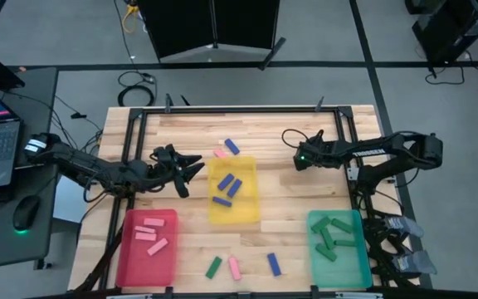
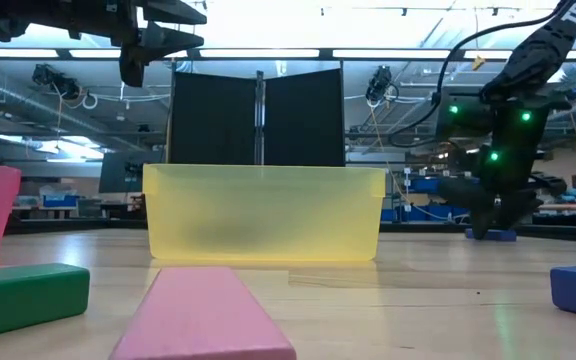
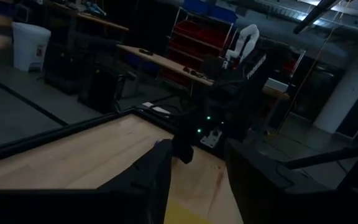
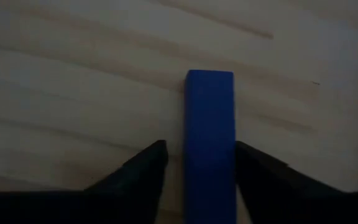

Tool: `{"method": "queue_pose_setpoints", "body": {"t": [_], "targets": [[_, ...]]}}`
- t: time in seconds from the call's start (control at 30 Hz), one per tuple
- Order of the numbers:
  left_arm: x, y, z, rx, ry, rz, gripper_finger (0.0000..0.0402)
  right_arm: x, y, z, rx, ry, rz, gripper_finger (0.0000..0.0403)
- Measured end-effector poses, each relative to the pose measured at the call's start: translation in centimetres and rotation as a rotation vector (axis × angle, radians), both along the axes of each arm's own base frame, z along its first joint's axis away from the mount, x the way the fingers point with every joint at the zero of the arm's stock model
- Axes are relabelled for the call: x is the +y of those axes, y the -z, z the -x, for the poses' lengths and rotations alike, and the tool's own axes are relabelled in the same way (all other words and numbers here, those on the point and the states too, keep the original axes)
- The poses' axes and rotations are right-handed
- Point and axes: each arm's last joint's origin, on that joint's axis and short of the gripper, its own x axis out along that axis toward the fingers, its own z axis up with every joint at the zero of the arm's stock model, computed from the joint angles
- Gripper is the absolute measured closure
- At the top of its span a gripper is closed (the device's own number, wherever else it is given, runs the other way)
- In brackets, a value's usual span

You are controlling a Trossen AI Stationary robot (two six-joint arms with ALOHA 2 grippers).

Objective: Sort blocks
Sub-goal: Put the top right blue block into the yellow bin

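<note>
A blue block (image 4: 210, 112) lies flat on the wooden table, right of the yellow tray (image 1: 251, 212). My right gripper (image 4: 201, 146) tilts down over it, open, one finger on each long side. In the low view the same block (image 2: 498, 235) shows under that gripper (image 2: 493, 222); in the high view the gripper (image 1: 297, 158) hides it. My left gripper (image 1: 189, 174) hovers open and level at the yellow tray's left edge, with nothing between its fingers. Other loose blocks lie flat: pink (image 1: 220, 153) and blue (image 1: 231, 146) beyond the tray, green (image 1: 214, 267), pink (image 1: 235, 267) and blue (image 1: 274, 264) near the front. My right gripper stands astride the blue block, slanting down from above, its fingers lying along the block's long sides. Bare wood shows between one finger (image 4: 148, 165) and the block. Whether the other finger (image 4: 257, 168) touches the block's side (image 4: 231, 155) I cannot tell. The block rests flat on the table.
The yellow tray holds blue blocks (image 1: 226, 187). A red tray (image 1: 127, 257) at the front left holds pink blocks, and a green tray (image 1: 363, 266) at the front right holds green ones. A black frame (image 1: 222, 108) edges the table's far side.
</note>
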Motion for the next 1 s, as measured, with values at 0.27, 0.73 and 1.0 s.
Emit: {"method": "queue_pose_setpoints", "body": {"t": [0.27,0.73,1.0], "targets": [[0.0,0.0,0.0,0.004,0.0,-0.001,0.0244,0.2,-0.1,-0.1,0.002,-0.044,-0.003,0.0288],[0.0,0.1,0.0,0.004,-0.001,0.005,0.0244,5.3,-7.4,-5.6,-0.717,-0.56,0.308,0.0288],[0.1,0.3,-0.2,0.021,-0.037,0.003,0.0244,9.4,-7.1,-9.1,-0.976,-0.69,0.336,0.0288]]}}
